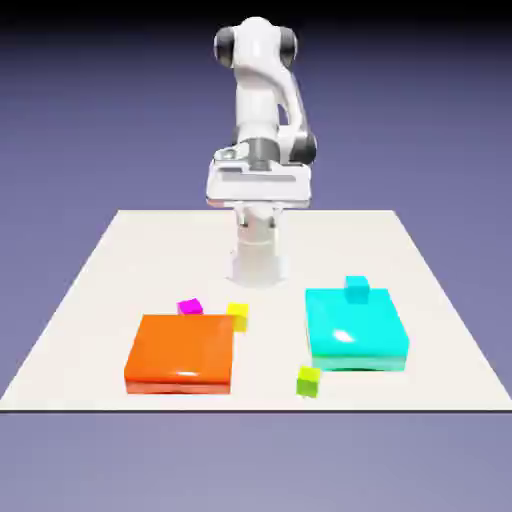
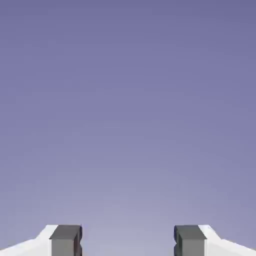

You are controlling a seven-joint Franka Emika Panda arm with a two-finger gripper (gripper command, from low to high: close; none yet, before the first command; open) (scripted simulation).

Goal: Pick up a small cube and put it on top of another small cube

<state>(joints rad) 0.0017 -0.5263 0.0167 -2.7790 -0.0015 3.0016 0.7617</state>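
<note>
The tiny lime-green plain cube (image 1: 309,381) sits on the table near the cyan slab's front edge, seemingly flat. The tiny bright-yellow plain cube (image 1: 238,317) rests beside the orange slab's far right corner, partly hidden.

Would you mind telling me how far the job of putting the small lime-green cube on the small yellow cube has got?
Nothing looks stacked yet: the small lime-green cube sits on the pale table, apart from the small bright-yellow cube. The two-finger gripper is open and holds nothing. Reaching, grasping, lifting and placing are all left.
</note>
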